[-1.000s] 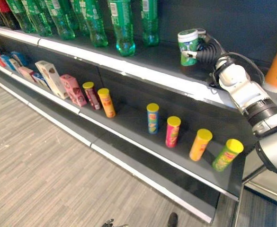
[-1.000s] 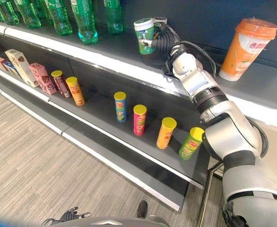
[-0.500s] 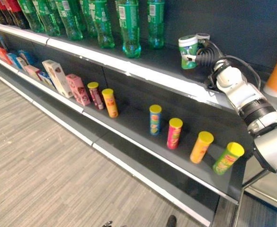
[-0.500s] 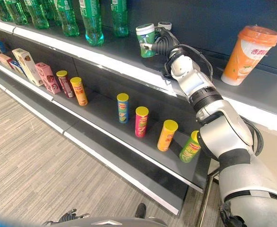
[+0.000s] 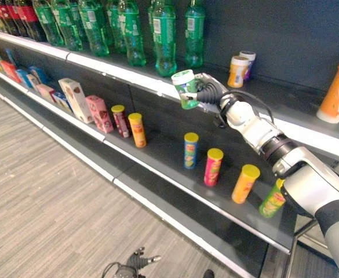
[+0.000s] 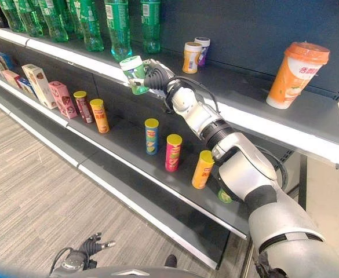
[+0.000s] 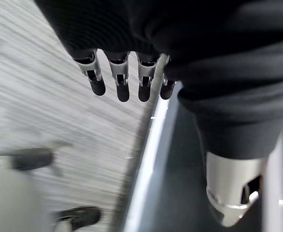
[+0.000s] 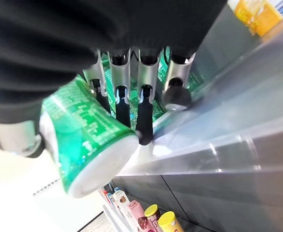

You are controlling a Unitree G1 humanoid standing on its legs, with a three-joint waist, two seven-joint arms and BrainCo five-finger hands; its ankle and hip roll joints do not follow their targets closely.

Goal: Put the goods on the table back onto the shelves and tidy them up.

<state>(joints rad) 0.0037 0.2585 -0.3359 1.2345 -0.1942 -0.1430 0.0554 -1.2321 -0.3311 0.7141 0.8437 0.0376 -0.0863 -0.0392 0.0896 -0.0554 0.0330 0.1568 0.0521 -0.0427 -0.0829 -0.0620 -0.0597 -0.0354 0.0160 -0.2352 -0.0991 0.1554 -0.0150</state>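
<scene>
Dark grey shelving unit (image 5: 175, 168) with white edge strips, dark back wall (image 6: 256, 29), grey wood-grain floor (image 5: 47, 197)

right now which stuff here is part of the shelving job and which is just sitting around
In the job:
- green cup, held in the right hand
- top shelf it goes on

Just sitting there:
- green bottles
- two small cups
- orange cup
- chip cans
- boxes
- left hand, idle
</scene>
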